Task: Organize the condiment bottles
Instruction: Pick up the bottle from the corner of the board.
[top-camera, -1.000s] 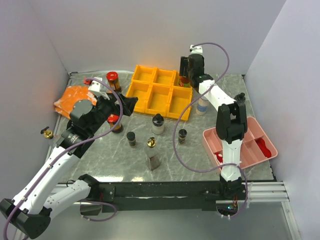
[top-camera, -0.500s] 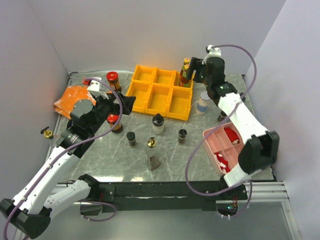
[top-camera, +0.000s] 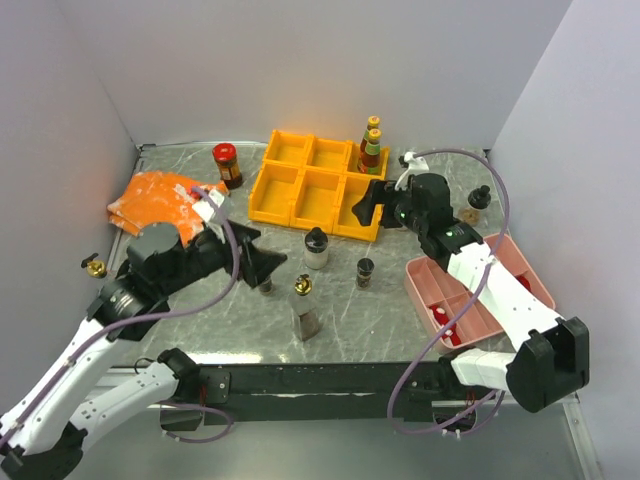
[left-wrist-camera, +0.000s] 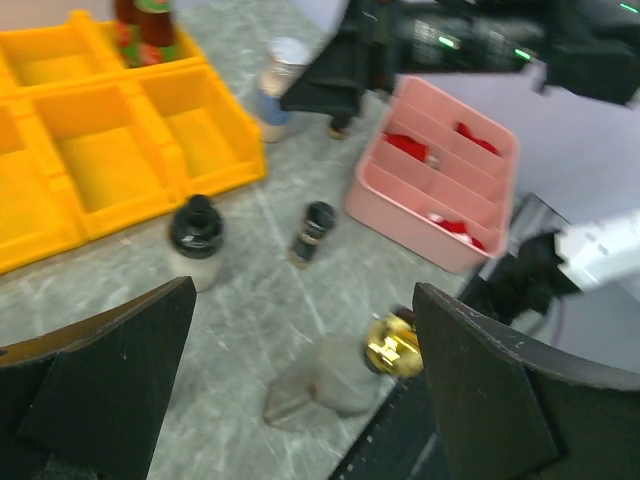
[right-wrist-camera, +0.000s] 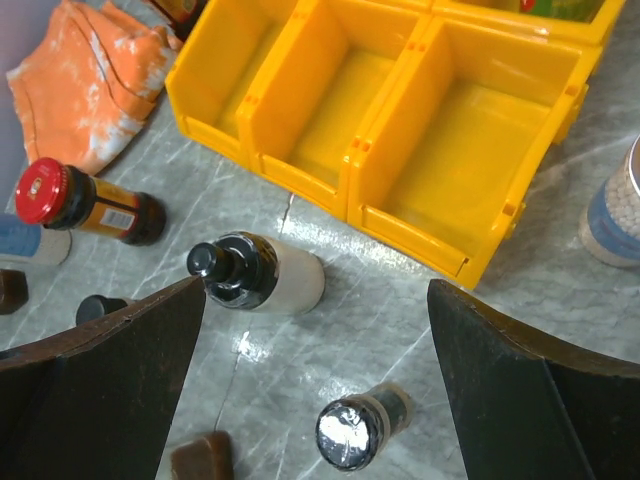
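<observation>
Just in front of the yellow plastic tray, the right hand hangs over the counter with its two blunt black fingers spread wide and nothing between them. Beneath it stand a squat white-bodied bottle with a glossy black knob cap and, nearer, a small dark jar with a shiny round lid, both on the grey, veined, stone-look surface. A pale jar with a blue label stands by the tray's right front corner, hidden from above by the arm. The left hand, its wedge-shaped fingers likewise wide apart and empty, hovers left of the white-bodied bottle, over a short black-lidded jar; a dark bottle with a red cap sits close by. Nearer the arms' bases is a clear, square-sided glass bottle with a gold stopper. The tray is six open rectangular bins, and two slim bottles with yellow-green caps stand in its far right bin. A red-lidded jar stands left of the tray, near a crumpled orange cloth. A black-capped bottle stands behind the pink divided tray, which holds red packets.
</observation>
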